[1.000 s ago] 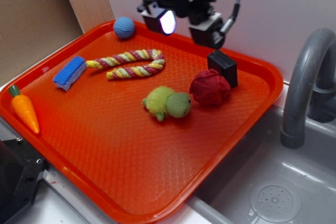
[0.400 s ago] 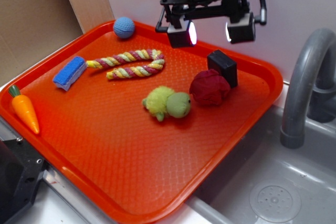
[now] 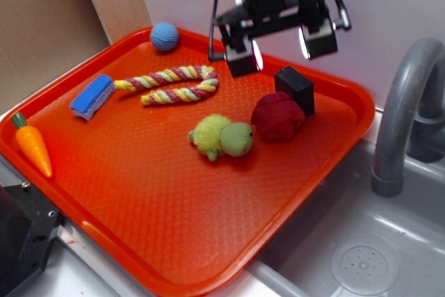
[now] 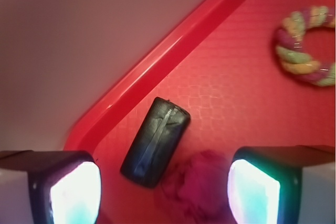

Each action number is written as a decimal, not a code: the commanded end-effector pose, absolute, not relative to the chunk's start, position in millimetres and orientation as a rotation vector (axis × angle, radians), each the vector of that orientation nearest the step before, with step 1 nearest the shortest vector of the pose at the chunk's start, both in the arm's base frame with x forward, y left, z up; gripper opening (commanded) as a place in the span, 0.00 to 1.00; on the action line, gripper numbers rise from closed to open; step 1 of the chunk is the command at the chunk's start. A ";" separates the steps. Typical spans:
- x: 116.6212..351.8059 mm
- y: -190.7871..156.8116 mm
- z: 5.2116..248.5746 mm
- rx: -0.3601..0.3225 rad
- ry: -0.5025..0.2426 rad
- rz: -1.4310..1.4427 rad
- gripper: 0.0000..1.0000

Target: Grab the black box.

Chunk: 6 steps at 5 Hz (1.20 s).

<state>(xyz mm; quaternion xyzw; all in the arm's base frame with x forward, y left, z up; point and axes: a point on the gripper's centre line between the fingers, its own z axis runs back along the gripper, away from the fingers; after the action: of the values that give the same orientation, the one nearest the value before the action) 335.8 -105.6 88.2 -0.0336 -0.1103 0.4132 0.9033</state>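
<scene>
Resting beside the red cloth ball (image 3: 277, 117), the matte black box (image 3: 295, 89) lies below the released claw (image 3: 279, 46).

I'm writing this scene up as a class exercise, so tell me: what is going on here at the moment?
A robot arm hangs over an orange tray of toys beside a sink. Its gripper is open, the fingers spread wide and holding nothing. It hovers above the black box near the tray's far rim. The box lies on the tray, ungrasped, right beside a red cloth ball. In the wrist view the box shows between the two fingers. The other toys lie apart from it.
</scene>
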 end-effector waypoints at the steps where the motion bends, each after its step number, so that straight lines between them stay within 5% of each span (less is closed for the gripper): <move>1: 349.5 -89.3 57.3 -0.096 -0.209 0.833 1.00; 2: 354.4 -91.3 32.1 -0.053 -0.163 0.797 0.83; 3: 349.5 -87.0 38.2 -0.043 -0.156 0.834 0.00; 4: 342.4 -78.5 57.7 -0.033 -0.165 0.795 0.00; 5: 329.4 -41.0 108.2 -0.024 -0.240 0.542 0.00; 6: 298.5 6.0 153.4 -0.151 -0.212 0.304 0.00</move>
<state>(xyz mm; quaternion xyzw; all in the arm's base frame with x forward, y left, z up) 290.3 -5.7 142.3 -0.0668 -0.0827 0.1354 0.9851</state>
